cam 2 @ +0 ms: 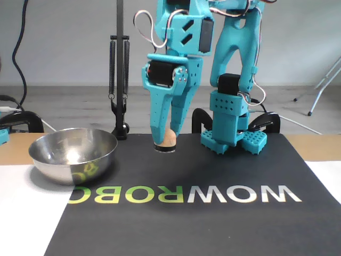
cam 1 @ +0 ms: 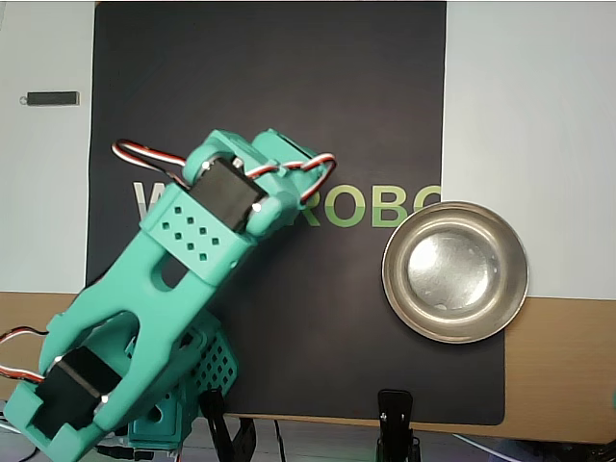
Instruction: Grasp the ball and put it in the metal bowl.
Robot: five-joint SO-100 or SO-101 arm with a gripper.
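- Landmark: the round, shallow, shiny steel bowl point(cam 2: 73, 154) stands at the left edge of the black printed mat point(cam 2: 224, 224) in the fixed view, upright and with nothing in it. All places below are given relative to this bowl.
- Right of the bowl, and raised clear of the mat, the teal plastic end effector point(cam 2: 165, 145) points downward. Its two fingers are pinched on the small peach-orange ball point(cam 2: 169, 138), which shows between the tips. The ball hangs slightly above rim height, well apart from the bowl.
- In the overhead view the arm covers the ball; the bowl point(cam 1: 455, 272) lies to the right of the arm there, so the two views mirror each other.
- Step in hand, as judged: carry the held ball sideways to the bowl.
- Procedure for a clean transfer:
  - Maintain the pinch; a smooth ball held near the fingertips may slip out.
  - Keep the fingertips above rim height until past the near wall of the bowl.
  - Stop over the flat bottom, not over the rim.
  - Lower before release; a high drop may bounce out of a shallow bowl.
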